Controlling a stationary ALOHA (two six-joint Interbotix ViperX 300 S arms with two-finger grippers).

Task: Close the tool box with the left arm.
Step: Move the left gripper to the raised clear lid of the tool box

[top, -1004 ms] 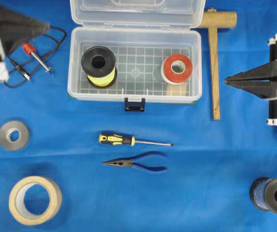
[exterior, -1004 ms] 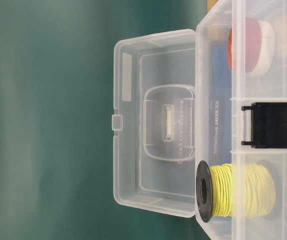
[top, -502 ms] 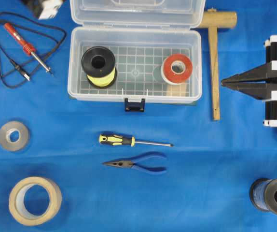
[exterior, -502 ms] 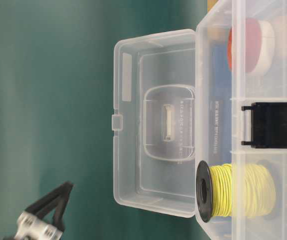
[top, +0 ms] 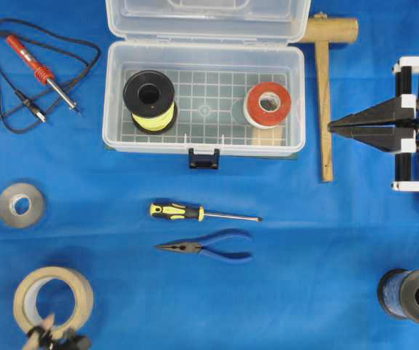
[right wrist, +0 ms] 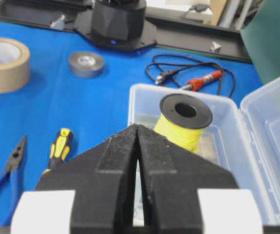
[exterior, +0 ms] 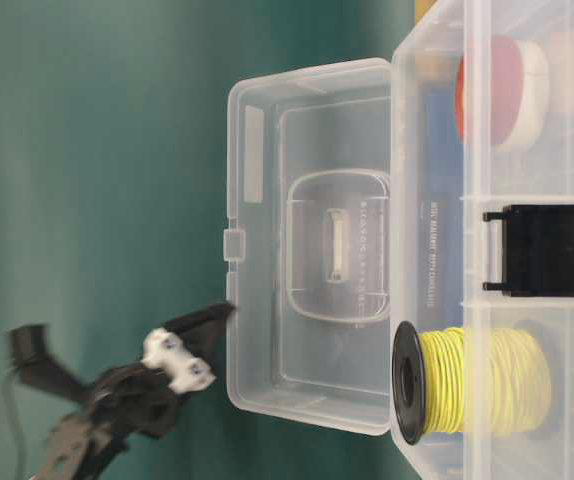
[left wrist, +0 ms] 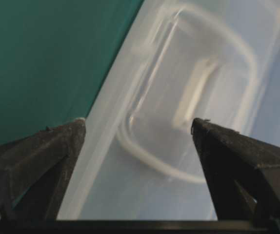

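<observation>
Spread wide, the black left gripper [left wrist: 137, 129] with its 2 pointed triangular fingers [left wrist: 42, 151] holds nothing and faces the raised lid of the large clear plastic rectangular tool box [top: 204, 98]. From table level it hangs just beside the lid's outer edge; contact cannot be told. That box sits open at the far middle of the blue table cloth [top: 304, 240], holding a black spool of yellow wire [top: 150, 100] and a red tape roll [top: 267, 103]. At the right, the black right gripper [top: 331, 127] has its fingers pressed together, empty.
</observation>
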